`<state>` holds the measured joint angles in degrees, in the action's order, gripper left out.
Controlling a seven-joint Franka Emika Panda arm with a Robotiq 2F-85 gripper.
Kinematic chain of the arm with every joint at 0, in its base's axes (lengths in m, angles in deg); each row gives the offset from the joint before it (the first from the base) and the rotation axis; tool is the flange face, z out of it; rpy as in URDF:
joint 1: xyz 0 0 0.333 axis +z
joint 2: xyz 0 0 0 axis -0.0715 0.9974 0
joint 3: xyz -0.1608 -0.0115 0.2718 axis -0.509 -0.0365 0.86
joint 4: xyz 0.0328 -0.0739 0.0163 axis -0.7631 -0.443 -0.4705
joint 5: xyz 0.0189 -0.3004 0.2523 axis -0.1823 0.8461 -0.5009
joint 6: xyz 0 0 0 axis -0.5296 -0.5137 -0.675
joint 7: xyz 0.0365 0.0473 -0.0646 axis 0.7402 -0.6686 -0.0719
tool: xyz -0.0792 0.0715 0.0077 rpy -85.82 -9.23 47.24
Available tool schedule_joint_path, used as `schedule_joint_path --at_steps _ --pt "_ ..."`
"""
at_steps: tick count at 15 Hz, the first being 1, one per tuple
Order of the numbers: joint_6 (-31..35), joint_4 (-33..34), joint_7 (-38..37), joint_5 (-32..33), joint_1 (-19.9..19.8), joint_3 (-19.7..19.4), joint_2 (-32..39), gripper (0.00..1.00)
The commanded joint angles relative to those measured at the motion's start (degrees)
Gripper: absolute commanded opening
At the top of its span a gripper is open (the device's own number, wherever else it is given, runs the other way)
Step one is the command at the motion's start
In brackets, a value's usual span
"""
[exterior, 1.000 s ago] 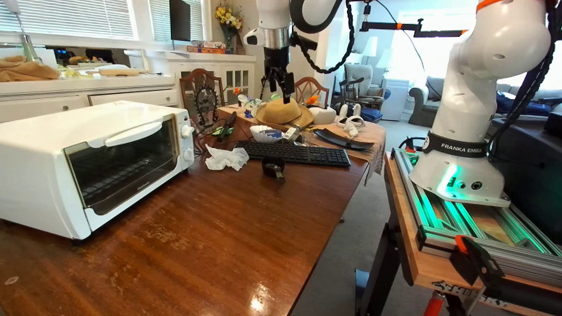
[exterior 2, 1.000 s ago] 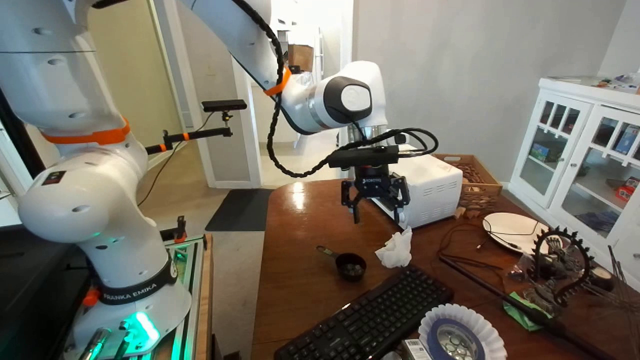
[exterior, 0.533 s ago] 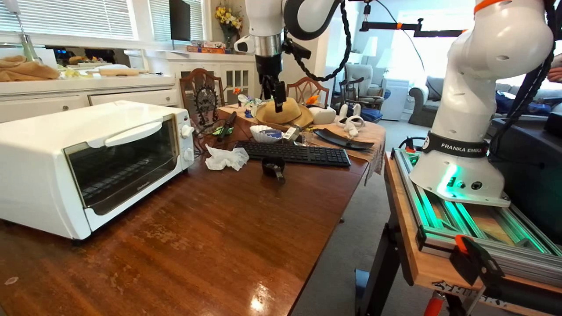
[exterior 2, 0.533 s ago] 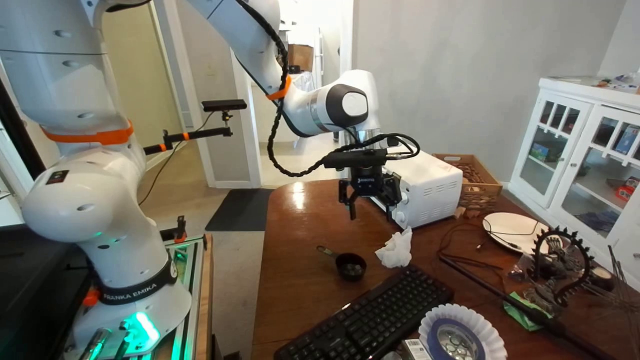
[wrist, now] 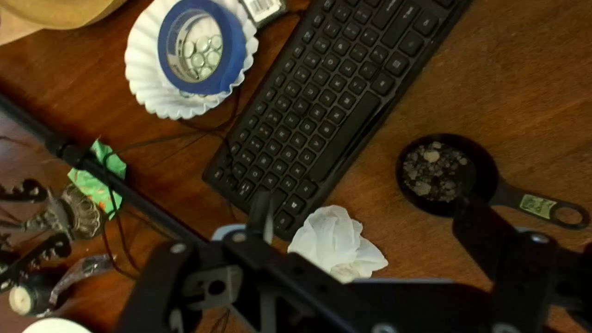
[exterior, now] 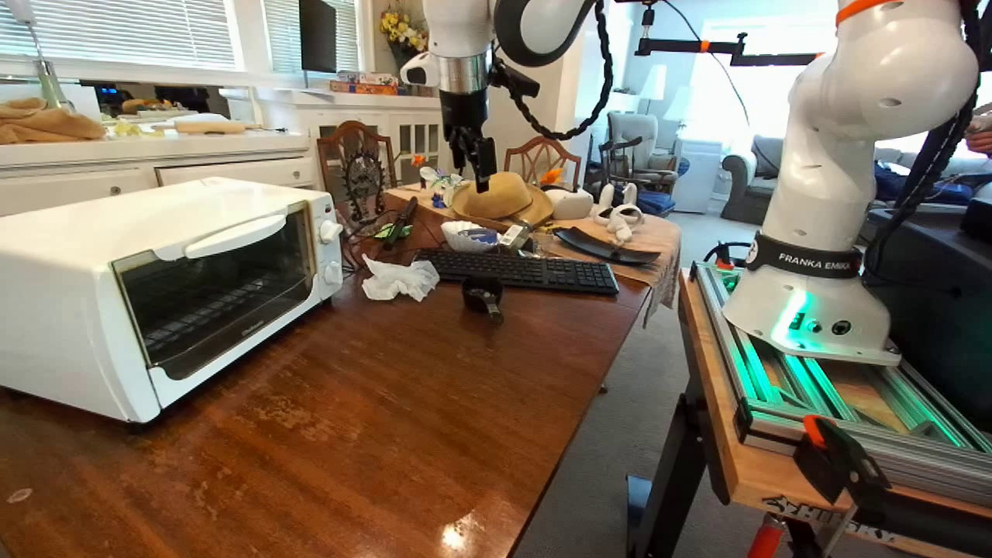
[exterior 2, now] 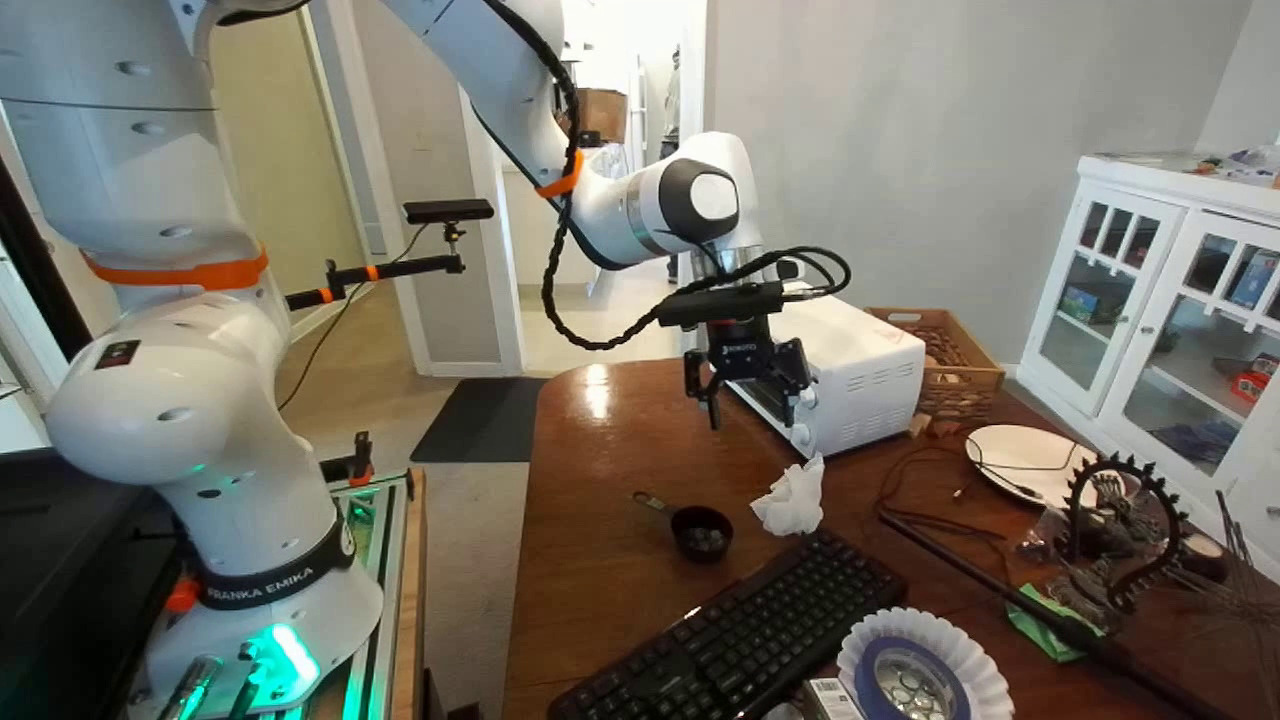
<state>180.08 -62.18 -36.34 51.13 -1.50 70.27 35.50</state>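
Directions read with the oven (exterior: 170,298) at left and the arm base (exterior: 806,302) at right. Claw (exterior 2: 751,416) in the air above the surface (exterior: 349,411), fingers spread wide; in both exterior views a gap shows between the fingertips and the things below. Black measuring cup (wrist: 485,169), holding pebble-like bits, sits upright with its handle pointing near; in the wrist view one finger (wrist: 481,226) overlaps its rim by line of sight. Keyboard (wrist: 314,111) lies far of the cup, apart from it, right end close to the right edge. Crumpled white paper (wrist: 335,240) left of the cup, just beside the keyboard's left end; contact cannot be told. Broadest stretch of wood: from the cup toward near, between oven and right edge. Far side tighter: fluted white dish (wrist: 141,69) with blue tape roll (wrist: 233,51) beyond the keyboard, black rod (wrist: 134,192) to its left, straw hat (exterior: 511,201) farther off. Cup well apart from the right edge; past that edge, carpet (exterior: 612,442), then the arm's bench (exterior: 767,473).
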Motion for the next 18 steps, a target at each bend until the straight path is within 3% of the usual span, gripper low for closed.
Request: schedule_joint_path --at_steps 1,5,10,14,18 --pt "-6.2 8.2 2.3 4.0 3.9 3.1 5.7 1.0" --pt "-11.4 16.8 4.9 8.0 8.7 6.6 12.6 1.0" --pt "-15.1 27.2 13.5 14.7 12.3 8.2 20.3 1.0" --pt "-15.1 35.7 21.1 20.7 14.9 8.5 27.0 1.0" --pt "-12.0 37.1 21.9 27.3 18.1 8.8 29.6 1.0"
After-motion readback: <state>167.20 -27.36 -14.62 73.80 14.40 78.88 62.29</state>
